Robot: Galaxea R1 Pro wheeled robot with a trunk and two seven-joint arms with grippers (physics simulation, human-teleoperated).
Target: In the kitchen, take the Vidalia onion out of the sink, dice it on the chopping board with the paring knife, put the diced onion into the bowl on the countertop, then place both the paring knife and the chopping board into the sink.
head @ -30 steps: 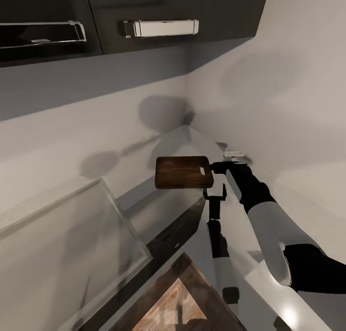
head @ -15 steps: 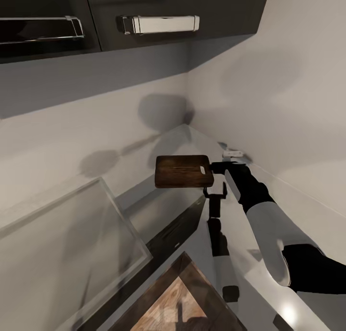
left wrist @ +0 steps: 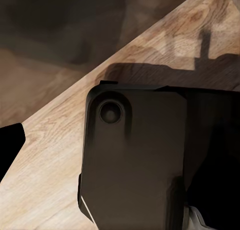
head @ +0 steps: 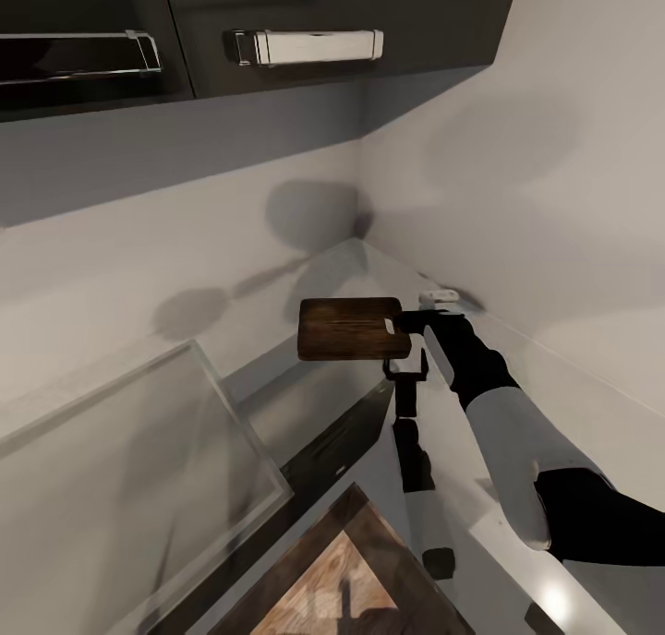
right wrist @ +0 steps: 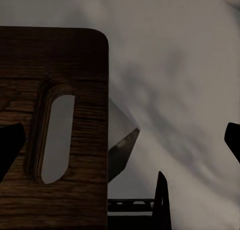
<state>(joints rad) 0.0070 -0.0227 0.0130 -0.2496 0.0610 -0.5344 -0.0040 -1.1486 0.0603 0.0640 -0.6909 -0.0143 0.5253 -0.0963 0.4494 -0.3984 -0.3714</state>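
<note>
The chopping board (head: pixel 354 329) is resting level on the bench (head: pixel 305 404), right gripper (head: pixel 404 323) open at its handle end, left gripper (head: pixel 405 368) spread over the wooden floor.

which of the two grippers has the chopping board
Neither: the right gripper is open at the handle-hole end of the chopping board, which is resting on the bench. The left gripper is away from it, over the wooden floor, open and empty.
</note>
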